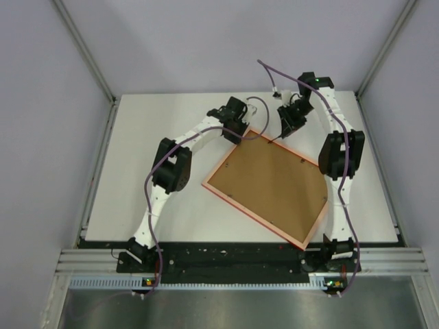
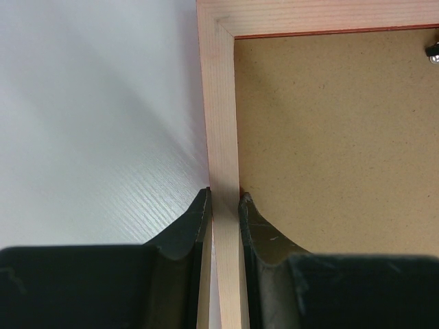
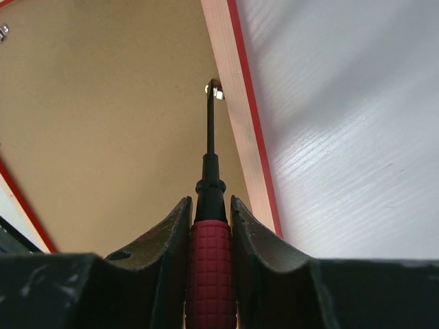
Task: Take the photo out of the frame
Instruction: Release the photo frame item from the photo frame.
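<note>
The frame (image 1: 267, 185) lies face down on the white table, its brown back up with a reddish rim. The photo is hidden. My left gripper (image 1: 239, 135) is shut on the frame's pale wooden rim (image 2: 223, 123) near its far left corner, one finger outside and one on the brown back (image 2: 329, 137). My right gripper (image 1: 285, 127) is shut on a red-handled screwdriver (image 3: 209, 274). The screwdriver's black shaft points at a small metal tab (image 3: 215, 89) on the inner edge of the frame's far right side.
Another metal tab (image 2: 433, 55) sits on the back about midway along the far left side. Purple cables (image 1: 288, 79) loop above both arms. Grey walls and metal posts (image 1: 86, 51) close in the table (image 1: 158, 116) on three sides.
</note>
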Controlling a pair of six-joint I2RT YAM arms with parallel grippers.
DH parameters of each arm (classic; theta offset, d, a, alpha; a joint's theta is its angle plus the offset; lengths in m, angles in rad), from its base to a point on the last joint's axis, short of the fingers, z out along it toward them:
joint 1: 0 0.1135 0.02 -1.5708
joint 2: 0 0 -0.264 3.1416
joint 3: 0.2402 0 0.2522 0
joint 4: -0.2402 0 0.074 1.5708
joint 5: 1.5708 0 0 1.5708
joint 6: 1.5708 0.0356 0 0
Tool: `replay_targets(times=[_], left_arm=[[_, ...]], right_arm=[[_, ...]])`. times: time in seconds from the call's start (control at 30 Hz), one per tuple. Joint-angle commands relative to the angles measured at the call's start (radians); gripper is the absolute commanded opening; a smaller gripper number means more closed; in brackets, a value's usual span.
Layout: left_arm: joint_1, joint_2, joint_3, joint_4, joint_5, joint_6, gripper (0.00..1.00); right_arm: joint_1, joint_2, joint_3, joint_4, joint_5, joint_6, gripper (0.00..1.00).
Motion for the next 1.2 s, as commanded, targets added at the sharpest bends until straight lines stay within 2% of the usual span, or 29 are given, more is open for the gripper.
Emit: replay_targets(times=[0.0, 0.2, 0.77, 1.17], left_arm=[[-0.049, -0.028, -0.037, -0.109, 0.063, 0.048, 0.0], [-0.049, -0.025, -0.037, -0.108, 0.062, 0.046, 0.0], [-0.047, -0.013, -0.025, -0.101, -0.021, 0.035, 0.0], [-0.049, -0.017, -0.028, -0.101, -0.02, 0.026, 0.0]], right_arm=[[0.002, -0.012, 0.045, -0.06, 0.043, 0.001, 0.0], [0.007, -0.038, 0.051, -0.016, 0.09, 0.014, 0.0], [0.06, -0.056, 0.035, -0.135, 0.323, -0.094, 0.0], [0.112, -0.082, 0.06, -0.149, 0.458, -0.12, 0.0]])
